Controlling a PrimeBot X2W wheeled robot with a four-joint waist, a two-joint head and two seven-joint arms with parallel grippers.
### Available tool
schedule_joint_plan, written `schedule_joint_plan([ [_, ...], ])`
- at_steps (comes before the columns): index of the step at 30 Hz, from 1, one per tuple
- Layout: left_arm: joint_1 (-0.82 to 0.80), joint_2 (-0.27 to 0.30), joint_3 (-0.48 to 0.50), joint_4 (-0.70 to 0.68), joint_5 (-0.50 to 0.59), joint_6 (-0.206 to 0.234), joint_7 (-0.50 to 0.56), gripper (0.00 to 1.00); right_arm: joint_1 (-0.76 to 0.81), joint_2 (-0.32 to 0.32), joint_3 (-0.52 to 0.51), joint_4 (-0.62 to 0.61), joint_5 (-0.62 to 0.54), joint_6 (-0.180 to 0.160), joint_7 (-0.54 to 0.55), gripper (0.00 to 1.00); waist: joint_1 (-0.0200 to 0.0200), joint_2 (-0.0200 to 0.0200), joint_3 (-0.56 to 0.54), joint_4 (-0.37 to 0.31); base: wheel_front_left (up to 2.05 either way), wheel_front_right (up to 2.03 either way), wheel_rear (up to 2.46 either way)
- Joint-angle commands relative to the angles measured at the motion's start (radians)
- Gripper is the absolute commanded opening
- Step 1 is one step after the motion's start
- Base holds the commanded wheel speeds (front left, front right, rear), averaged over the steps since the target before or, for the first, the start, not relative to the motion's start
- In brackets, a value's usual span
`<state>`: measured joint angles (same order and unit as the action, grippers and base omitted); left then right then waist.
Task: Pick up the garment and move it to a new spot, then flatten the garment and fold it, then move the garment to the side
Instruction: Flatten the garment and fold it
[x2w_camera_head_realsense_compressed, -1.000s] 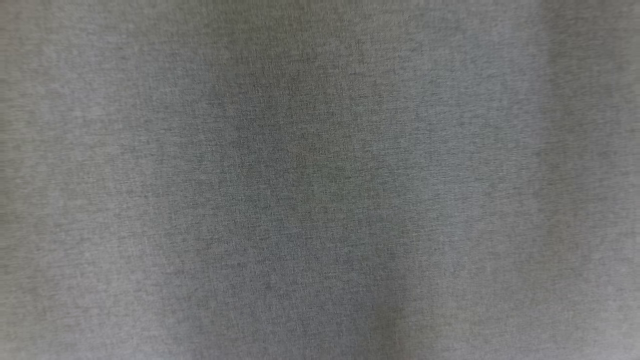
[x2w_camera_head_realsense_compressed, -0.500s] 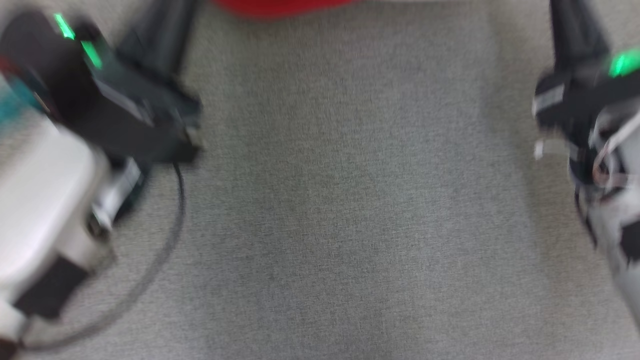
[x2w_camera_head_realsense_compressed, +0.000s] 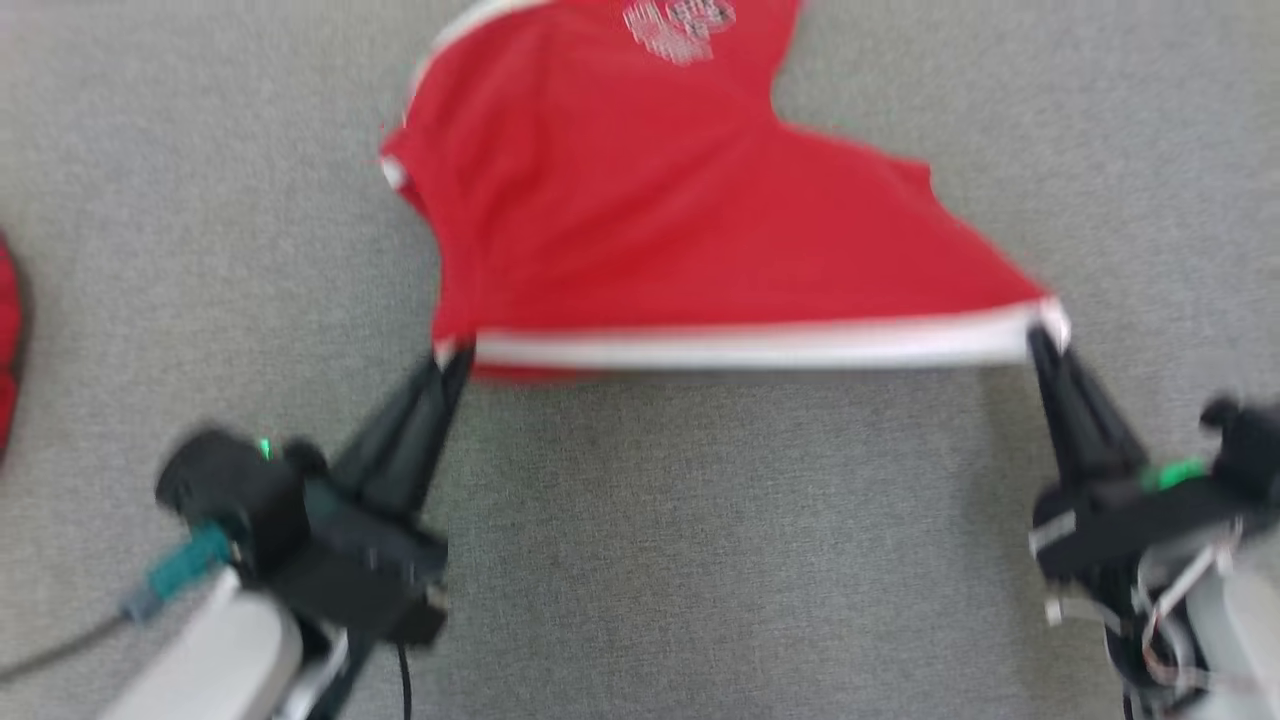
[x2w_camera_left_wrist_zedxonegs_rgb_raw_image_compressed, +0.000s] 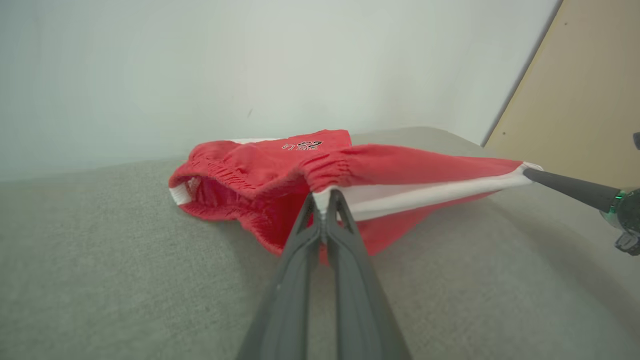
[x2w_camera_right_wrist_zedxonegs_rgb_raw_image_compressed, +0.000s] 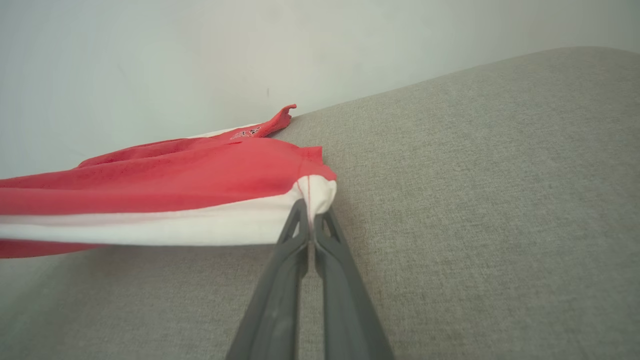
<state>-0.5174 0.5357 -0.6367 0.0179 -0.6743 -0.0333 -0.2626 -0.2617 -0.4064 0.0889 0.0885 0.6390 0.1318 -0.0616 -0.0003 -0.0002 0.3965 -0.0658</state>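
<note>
On the grey fabric surface (x2w_camera_head_realsense_compressed: 700, 560), the red garment (x2w_camera_head_realsense_compressed: 650, 200) is stretched by its white band between the left gripper (x2w_camera_head_realsense_compressed: 452, 362) and right gripper (x2w_camera_head_realsense_compressed: 1040, 340), both pinched on corners; a harder pull could slip one free.

The white print (x2w_camera_head_realsense_compressed: 680, 25) on the red garment (x2w_camera_head_realsense_compressed: 640, 200) is too blurred to read.

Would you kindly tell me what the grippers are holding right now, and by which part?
Both hold the red garment by its white band: the left gripper pinches one end, the right gripper the other, with the band stretched between them.
</note>
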Motion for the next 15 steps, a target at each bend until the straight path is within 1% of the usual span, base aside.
schedule_joint_plan([
  [1, 0.059, -0.007, 0.015, 0.009, 0.016, -0.009, -0.003, 0.00, 0.063, 0.020, -0.021, -0.020, -0.018, -0.002, 0.010, 0.00, 0.0003, 0.0002, -0.041, -0.003, 0.00, 0.00, 0.00],
  [8, 0.260, -0.054, 0.072, 0.040, 0.068, -0.025, -0.003, 0.00, 0.267, 0.088, -0.080, -0.080, -0.056, -0.002, 0.055, 0.00, 0.0003, 0.0002, -0.116, -0.007, 0.00, 0.00, 0.00],
  [11, 0.333, -0.062, 0.091, 0.061, 0.090, -0.042, -0.003, 0.00, 0.351, 0.118, -0.100, -0.105, -0.065, -0.002, 0.079, 0.00, 0.0003, 0.0002, -0.155, 0.002, 0.00, 0.00, 0.00],
  [15, 0.418, -0.083, 0.123, 0.074, 0.099, -0.051, -0.003, 0.00, 0.458, 0.164, -0.110, -0.142, -0.081, -0.002, 0.117, 0.00, 0.0003, 0.0002, -0.209, 0.017, 0.00, 0.00, 0.00],
])
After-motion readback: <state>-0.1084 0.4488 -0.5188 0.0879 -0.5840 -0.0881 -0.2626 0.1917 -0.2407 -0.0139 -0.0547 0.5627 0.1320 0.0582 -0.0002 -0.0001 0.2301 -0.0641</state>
